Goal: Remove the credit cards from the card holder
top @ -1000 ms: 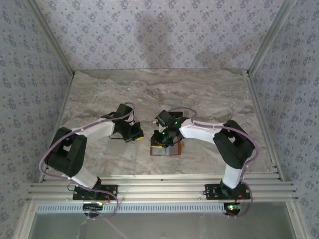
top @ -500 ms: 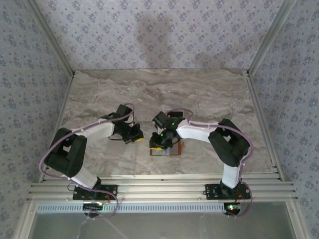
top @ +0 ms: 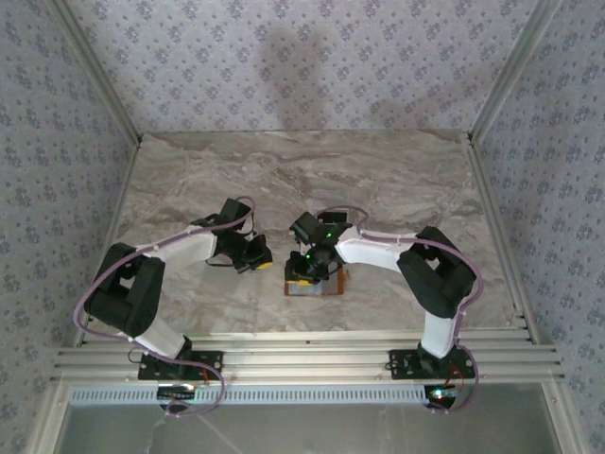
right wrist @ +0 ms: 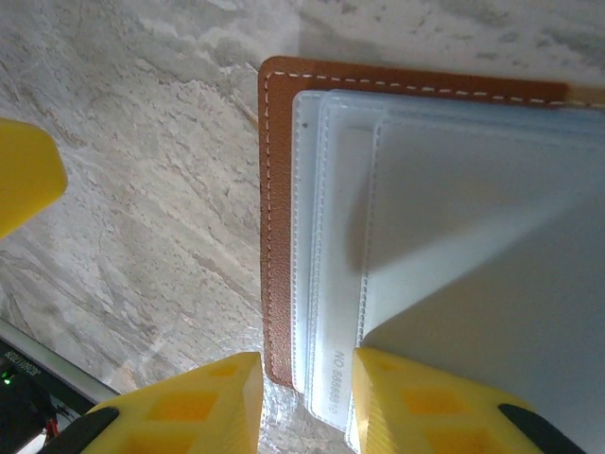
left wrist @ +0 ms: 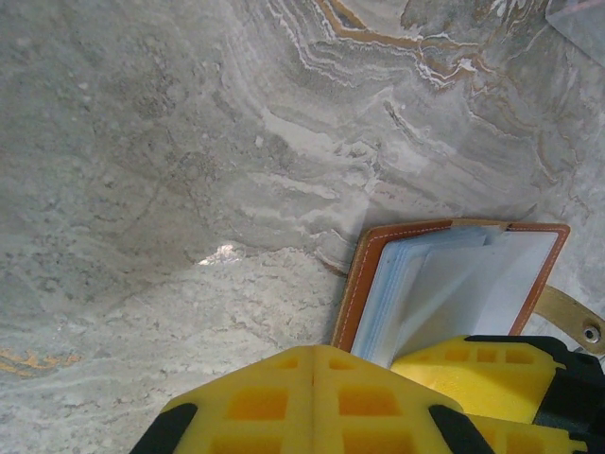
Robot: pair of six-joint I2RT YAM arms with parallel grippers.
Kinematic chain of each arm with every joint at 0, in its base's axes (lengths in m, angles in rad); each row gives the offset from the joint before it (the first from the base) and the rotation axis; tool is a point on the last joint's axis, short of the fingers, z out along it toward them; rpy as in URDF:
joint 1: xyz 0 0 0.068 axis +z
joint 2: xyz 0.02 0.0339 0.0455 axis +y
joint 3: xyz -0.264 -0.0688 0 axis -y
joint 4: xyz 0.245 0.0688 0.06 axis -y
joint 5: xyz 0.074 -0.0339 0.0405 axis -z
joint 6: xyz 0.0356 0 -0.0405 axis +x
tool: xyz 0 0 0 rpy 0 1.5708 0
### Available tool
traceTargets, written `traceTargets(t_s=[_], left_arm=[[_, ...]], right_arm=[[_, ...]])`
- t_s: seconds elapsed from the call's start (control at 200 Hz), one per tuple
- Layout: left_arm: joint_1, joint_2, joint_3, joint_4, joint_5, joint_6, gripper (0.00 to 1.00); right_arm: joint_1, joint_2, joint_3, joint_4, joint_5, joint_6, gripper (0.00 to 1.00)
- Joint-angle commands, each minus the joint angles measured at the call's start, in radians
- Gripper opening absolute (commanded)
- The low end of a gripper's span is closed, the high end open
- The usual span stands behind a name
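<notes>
None looks removed yet: the credit cards (right wrist: 333, 284) sit tucked in the open card holder (right wrist: 276, 189), the right gripper (right wrist: 298, 369) narrowly parted over its lower-left corner, the left gripper (left wrist: 315, 378) closed alongside.

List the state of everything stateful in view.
card holder, open, inner faces up
credit cards, tucked in the holder, none out
snap tab, unfastened
left gripper, shut, empty, beside the holder
right gripper, open, fingers over the holder's corner
</notes>
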Motion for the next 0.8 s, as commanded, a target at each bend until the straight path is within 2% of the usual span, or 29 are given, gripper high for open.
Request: traceTargets(t_s=[0.0, 0.215, 0.435, 0.794], left_arm=[[-0.002, -0.005, 0.012, -0.005, 0.020, 0.013, 0.06], [-0.012, -0.001, 0.022, -0.008, 0.018, 0.007, 0.06], [-0.022, 0.013, 0.044, -0.018, 0.016, 0.009, 0.06], [-0.042, 0.032, 0.072, -0.026, 0.010, 0.008, 0.06]], right_arm=[[0.005, -0.034, -0.013, -0.057, 0.039, -0.013, 0.33], [0.006, -0.045, -0.010, -0.117, 0.090, -0.031, 0.33], [0.006, -0.056, 0.025, -0.253, 0.185, -0.074, 0.35], [0.011, -0.084, 0.066, -0.436, 0.362, -0.106, 0.43]])
